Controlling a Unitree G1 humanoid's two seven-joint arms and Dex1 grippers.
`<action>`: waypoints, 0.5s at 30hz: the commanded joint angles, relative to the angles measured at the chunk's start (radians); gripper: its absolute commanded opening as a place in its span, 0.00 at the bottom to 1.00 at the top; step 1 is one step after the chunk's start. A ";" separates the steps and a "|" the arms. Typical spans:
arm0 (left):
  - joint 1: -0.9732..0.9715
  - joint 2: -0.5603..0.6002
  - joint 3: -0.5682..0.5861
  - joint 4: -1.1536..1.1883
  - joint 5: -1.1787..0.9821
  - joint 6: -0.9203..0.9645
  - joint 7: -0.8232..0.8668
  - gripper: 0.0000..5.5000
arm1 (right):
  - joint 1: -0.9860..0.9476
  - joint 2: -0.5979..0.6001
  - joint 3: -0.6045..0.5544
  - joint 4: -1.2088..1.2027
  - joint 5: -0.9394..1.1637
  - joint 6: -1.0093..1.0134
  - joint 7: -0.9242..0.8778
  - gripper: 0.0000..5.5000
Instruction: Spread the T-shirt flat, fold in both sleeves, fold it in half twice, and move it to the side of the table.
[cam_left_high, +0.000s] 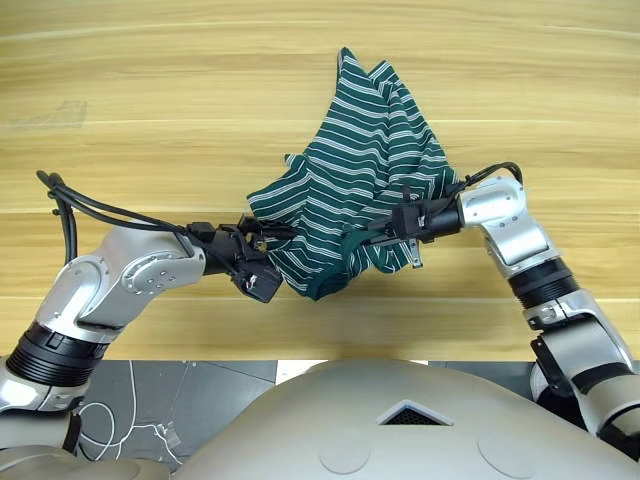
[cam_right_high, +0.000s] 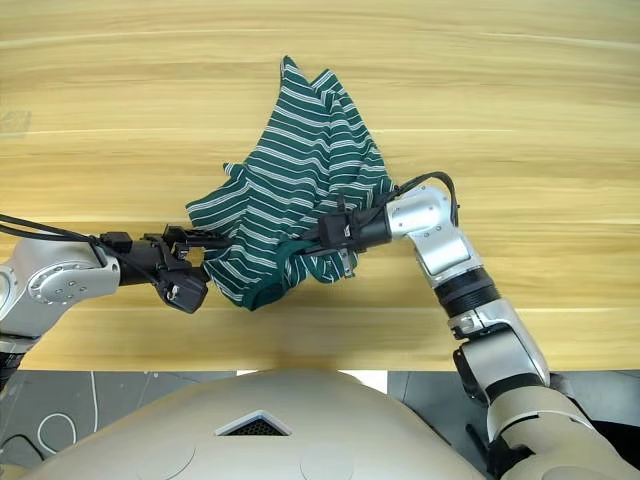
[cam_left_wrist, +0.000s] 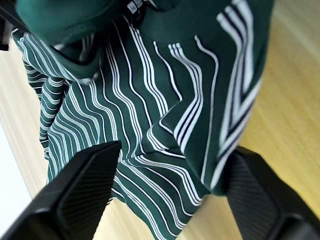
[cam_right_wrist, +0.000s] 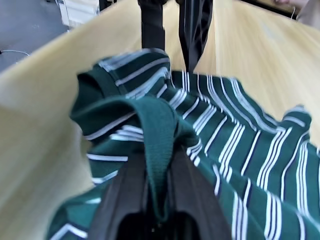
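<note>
My right jaws pinch the T-shirt (cam_left_high: 360, 170) by its neck, my left jaws sit apart at its side, and it is bunched up mid-worktop (cam_left_high: 150, 120), so I should pull it flat slowly.

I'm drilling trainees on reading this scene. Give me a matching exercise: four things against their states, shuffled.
Things:
1. T-shirt
2. left end effector
3. right end effector
4. table

States:
A. clamped on a plain green band
B. light wood
C. striped, bunched up
D. fingers apart, cloth between them

Pairs: 1-C, 2-D, 3-A, 4-B
</note>
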 joint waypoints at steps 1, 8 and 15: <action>-0.016 -0.015 -0.006 0.012 0.017 -0.002 0.005 0.73 | 0.017 0.022 -0.054 -0.045 0.139 0.141 0.037 0.21; -0.035 -0.043 -0.008 0.029 0.027 -0.004 0.008 0.94 | 0.114 -0.125 -0.209 -0.378 0.640 0.727 0.224 0.44; -0.050 -0.050 -0.001 0.036 0.005 0.000 0.004 0.98 | 0.144 -0.147 -0.364 -0.444 0.717 0.776 0.144 0.54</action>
